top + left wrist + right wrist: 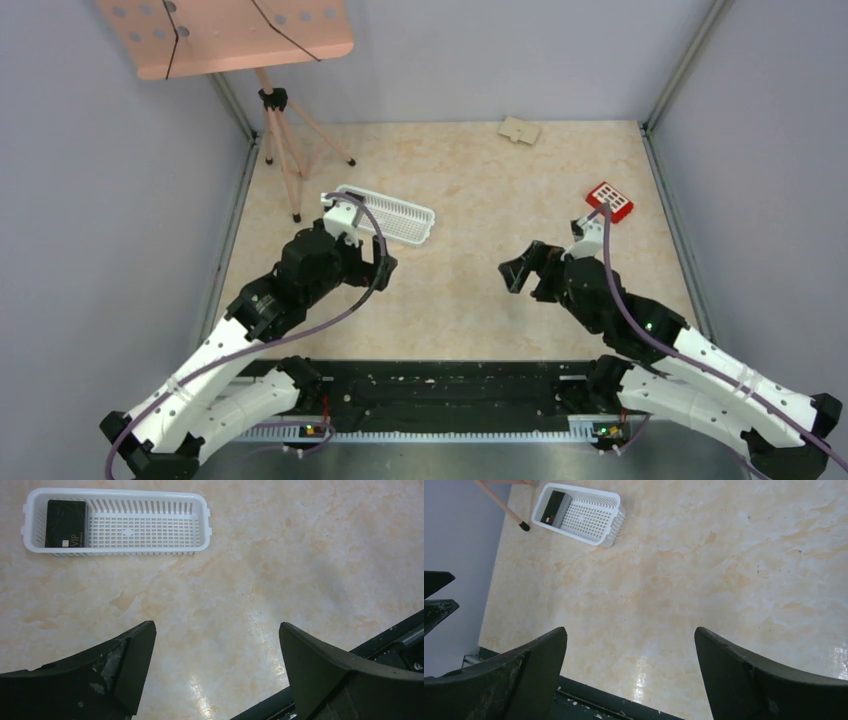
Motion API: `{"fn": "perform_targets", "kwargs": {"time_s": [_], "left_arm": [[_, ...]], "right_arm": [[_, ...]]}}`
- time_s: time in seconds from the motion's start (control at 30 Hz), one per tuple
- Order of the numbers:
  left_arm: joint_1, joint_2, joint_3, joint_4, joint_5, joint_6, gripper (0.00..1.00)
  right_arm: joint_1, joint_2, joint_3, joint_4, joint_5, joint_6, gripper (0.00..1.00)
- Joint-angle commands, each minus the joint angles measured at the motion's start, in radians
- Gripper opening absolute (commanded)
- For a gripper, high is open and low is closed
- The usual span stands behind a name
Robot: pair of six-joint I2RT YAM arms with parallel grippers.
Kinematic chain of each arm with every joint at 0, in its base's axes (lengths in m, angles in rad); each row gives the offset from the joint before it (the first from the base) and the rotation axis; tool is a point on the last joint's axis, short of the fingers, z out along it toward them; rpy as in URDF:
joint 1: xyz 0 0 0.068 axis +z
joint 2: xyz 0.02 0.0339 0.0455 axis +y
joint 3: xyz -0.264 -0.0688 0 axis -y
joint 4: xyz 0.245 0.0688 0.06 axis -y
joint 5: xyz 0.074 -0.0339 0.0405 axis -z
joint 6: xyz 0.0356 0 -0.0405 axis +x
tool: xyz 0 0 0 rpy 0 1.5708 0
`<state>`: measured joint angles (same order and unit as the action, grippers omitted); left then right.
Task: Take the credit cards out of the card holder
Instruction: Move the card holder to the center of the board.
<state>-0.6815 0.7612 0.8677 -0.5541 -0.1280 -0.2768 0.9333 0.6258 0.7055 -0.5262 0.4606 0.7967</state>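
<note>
The left gripper and right gripper hang wide open and empty over the desk. The card holder, a white basket, shows in every view. A stack of black VIP cards lies in the white basket. An arm may wrongly reach for the red box.

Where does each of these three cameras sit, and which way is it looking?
Top external: above and behind the arms, looking down at the table; both arms show.
Left wrist: on the left arm, facing the white basket with black cards; open left gripper shows.
Right wrist: on the right arm, facing across the table; open right gripper shows.
Shared: all three show the basket.
</note>
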Motion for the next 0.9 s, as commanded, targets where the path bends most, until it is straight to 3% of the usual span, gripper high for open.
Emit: {"fn": "perform_targets", "kwargs": {"time_s": [0.0, 0.33, 0.57, 0.67, 0.87], "left_arm": [[0.003, -0.016, -0.004, 0.026, -0.008, 0.004, 0.99], [0.003, -0.084, 0.017, -0.086, -0.105, -0.031, 0.99], [0.003, -0.174, -0.077, -0.076, -0.076, -0.074, 0.99], [0.003, -0.187, -0.098, -0.067, -0.058, -0.066, 0.99], [0.003, -0.172, -0.097, -0.083, -0.054, -0.057, 0.98]], "right_arm": [[0.006, -0.033, -0.008, 0.022, -0.002, 0.023, 0.99], [0.006, -0.066, -0.042, 0.144, 0.134, -0.067, 0.95], [-0.044, 0.157, 0.0, 0.359, 0.246, -0.341, 0.97], [-0.194, 0.313, 0.049, 0.43, 0.156, -0.415, 0.96], [-0.509, 0.606, 0.158, 0.619, -0.186, -0.397, 0.9]]}}
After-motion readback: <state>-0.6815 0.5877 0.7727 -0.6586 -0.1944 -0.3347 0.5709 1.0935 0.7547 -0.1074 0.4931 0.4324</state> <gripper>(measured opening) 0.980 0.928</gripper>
